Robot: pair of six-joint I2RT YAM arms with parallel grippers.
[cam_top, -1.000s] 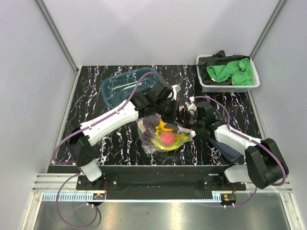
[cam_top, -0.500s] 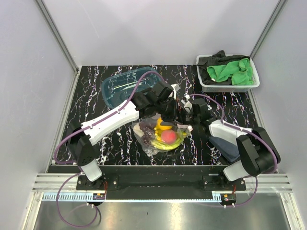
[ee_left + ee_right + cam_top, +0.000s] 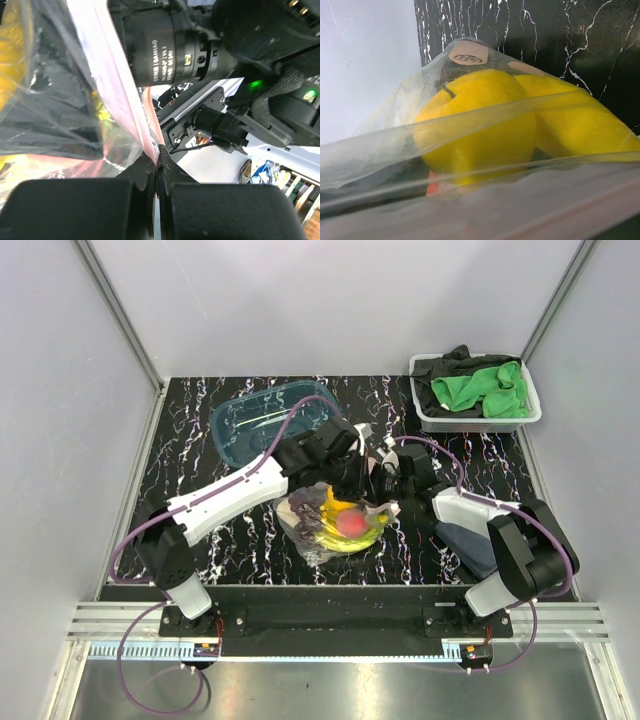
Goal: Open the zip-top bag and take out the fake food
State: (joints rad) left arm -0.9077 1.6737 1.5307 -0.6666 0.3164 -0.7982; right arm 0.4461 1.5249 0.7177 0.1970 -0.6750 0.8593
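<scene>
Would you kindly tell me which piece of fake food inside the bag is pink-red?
The round peach; the bananas beside it are yellow and the grapes dark purple.

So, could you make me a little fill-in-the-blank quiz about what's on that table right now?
1. The zip strip that the left gripper pinches is ___ in colour.
2. The fake food lies ___ the zip-top bag.
3. The white basket in the far right corner holds black and ___ cloths.

Missing words: pink; inside; green.
</scene>
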